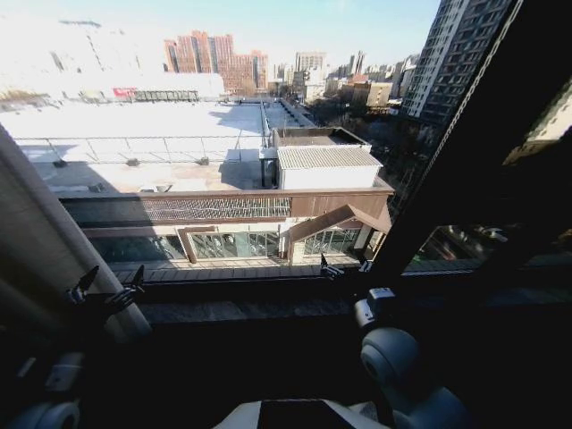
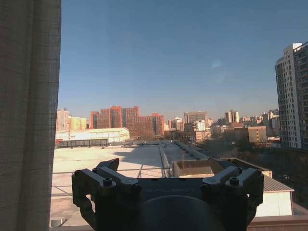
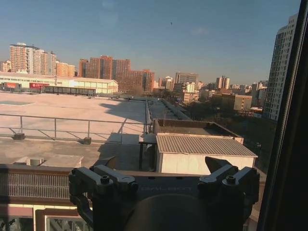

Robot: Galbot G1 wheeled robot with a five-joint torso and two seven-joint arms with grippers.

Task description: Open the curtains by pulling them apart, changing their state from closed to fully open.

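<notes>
One curtain panel (image 1: 45,241), cream and pleated, hangs gathered at the far left of the window. In the left wrist view the same curtain (image 2: 29,115) fills one side as a sheer shaded sheet. My left gripper (image 1: 109,288) is open just beside its lower folds, and nothing lies between the fingers (image 2: 103,180). My right gripper (image 1: 345,266) is open near the middle of the sill, facing the bare glass, its fingers (image 3: 101,180) holding nothing. The wide pane between the two grippers is uncovered, and rooftops and the city show through it.
A dark window sill (image 1: 268,308) runs across in front of me. A dark slanting band (image 1: 447,134) crosses the right side of the window and also lines one edge in the right wrist view, as a band (image 3: 288,144). I cannot tell whether it is frame or shaded fabric.
</notes>
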